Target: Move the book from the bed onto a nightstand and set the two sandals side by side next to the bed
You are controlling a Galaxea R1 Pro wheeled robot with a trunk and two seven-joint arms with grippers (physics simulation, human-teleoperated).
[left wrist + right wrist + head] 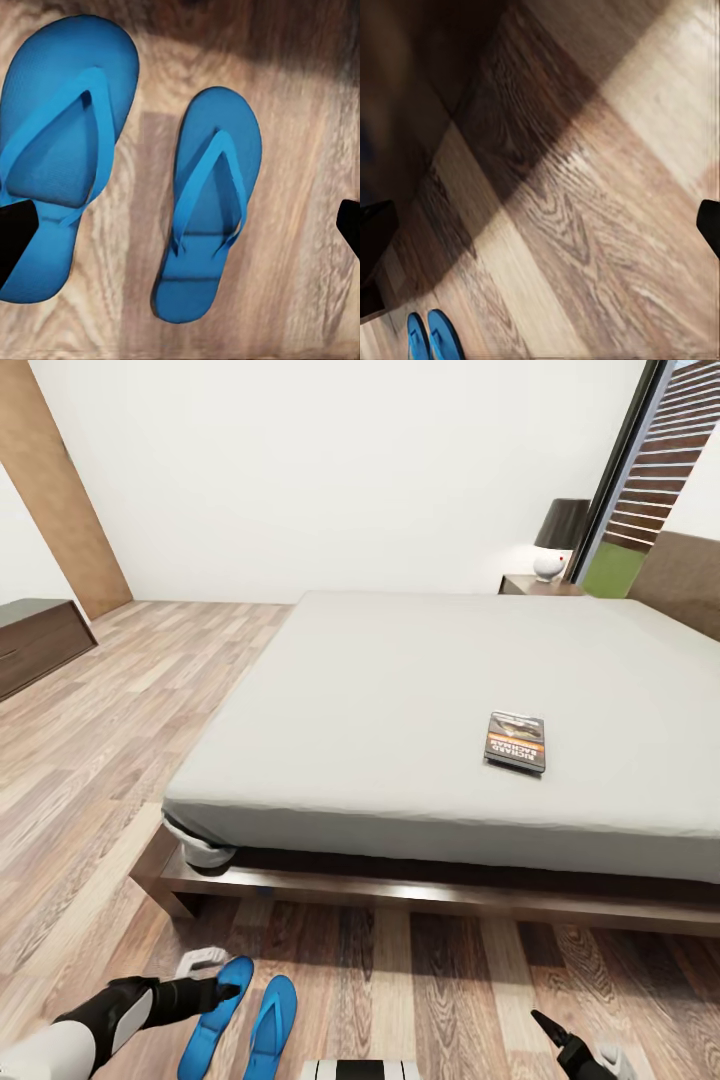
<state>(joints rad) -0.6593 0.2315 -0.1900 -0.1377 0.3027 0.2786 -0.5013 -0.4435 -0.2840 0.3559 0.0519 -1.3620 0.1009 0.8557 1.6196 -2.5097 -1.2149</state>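
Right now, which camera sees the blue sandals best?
The left wrist view: both sandals lie side by side on the wood floor, large and sharp, straps clear. The head view catches them small at its bottom edge, by the left gripper. The right wrist view shows two blue tips in a corner.

Below the left gripper (180,225), whose fingers stood wide apart, the two sandals (240,1015) lay side by side on the floor (450,1000), bare planks beside them. Ahead, the bed (440,700) frame barred the way low down; above it the mattress lay open around the book (516,740)
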